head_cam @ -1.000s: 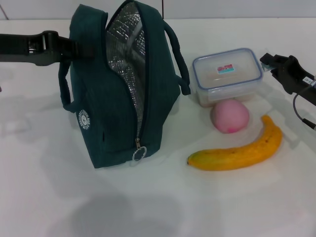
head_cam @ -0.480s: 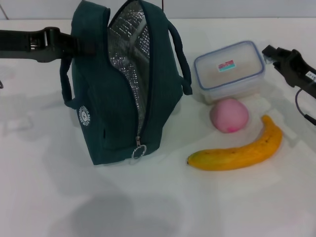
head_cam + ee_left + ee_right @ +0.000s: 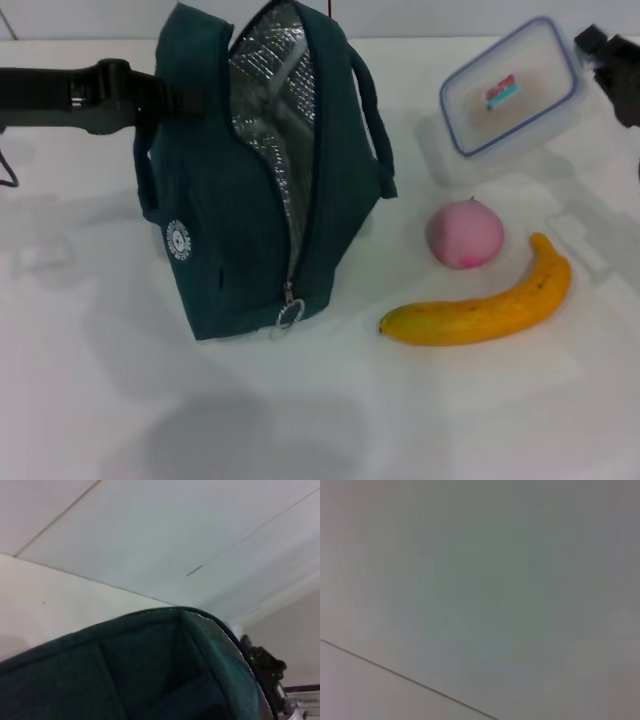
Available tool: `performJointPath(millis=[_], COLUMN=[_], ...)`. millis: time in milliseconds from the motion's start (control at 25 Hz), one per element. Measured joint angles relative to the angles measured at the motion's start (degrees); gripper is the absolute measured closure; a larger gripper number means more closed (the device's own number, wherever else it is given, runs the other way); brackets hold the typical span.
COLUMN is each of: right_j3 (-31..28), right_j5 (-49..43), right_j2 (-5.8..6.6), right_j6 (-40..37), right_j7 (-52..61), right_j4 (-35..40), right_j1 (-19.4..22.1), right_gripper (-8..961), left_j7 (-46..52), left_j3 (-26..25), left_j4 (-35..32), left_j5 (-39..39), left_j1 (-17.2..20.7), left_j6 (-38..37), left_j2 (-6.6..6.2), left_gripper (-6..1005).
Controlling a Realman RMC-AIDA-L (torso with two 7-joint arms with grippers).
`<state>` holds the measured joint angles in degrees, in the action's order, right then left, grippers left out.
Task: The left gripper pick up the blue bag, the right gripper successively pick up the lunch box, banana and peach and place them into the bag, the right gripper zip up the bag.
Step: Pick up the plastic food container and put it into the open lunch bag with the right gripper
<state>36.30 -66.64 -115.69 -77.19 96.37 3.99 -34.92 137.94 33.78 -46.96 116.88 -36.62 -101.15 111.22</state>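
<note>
The blue bag [image 3: 250,210] stands left of centre in the head view, unzipped, with its silver lining showing. My left gripper [image 3: 160,95] reaches in from the left and is shut on the bag's upper left side; the bag's teal fabric [image 3: 150,680] fills the lower part of the left wrist view. The lunch box [image 3: 510,100] hangs tilted above the table at the upper right, my right gripper [image 3: 590,50] shut on its far end. The peach [image 3: 465,233] lies on the table below the box. In front of the peach lies the banana [image 3: 480,305].
Everything sits on a white table [image 3: 300,420] with bare surface in front of the bag and the fruit. A pale wall runs along the back. The right wrist view holds only a plain pale surface.
The right gripper has lifted the lunch box off the table, up and to the right, tilting it. The bag has shifted slightly to the right. Peach and banana have not moved.
</note>
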Motion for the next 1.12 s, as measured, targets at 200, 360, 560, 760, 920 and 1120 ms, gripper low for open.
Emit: performJointPath(millis=[200,360,560,760,920,1120], right_j3=[0.00,0.00,0.06,0.97,3.17,5.81], right_j5=[1.90,3.43,4.55,4.30,4.03,4.00], right_j2=[0.00,0.04,-0.12,-0.40,-0.48,-0.50], right_j6=[-4.70,-9.46,-16.07,-20.30,-22.40,-22.43], right_j7=[1.05,3.43,7.40,9.12,9.29,9.19], right_j4=[0.59,0.83,2.36,1.49,0.06,-2.15], right_j1=[0.73,0.76,-1.18,-5.78,-10.09,-13.85], right_gripper=[854,854,853,852,851,850], left_j7=[-0.07,0.12,0.15,-0.27,-0.81,-0.84], left_j3=[-0.24,-0.02,0.01,0.05,0.06,0.22], left_j4=[0.52,0.68,1.39,2.88,3.47,3.47], left_j5=[-0.38,-1.42,-1.67,-1.67,-1.49,-1.42], left_j1=[0.25,0.47,0.54,0.43,0.06,-0.22], left_j6=[-0.06,-0.25,-0.36,-0.22,-0.09,-0.01], left_j2=[0.07,0.30,0.68,1.14,1.57,1.99], left_gripper=[947,946,945,944,944,943])
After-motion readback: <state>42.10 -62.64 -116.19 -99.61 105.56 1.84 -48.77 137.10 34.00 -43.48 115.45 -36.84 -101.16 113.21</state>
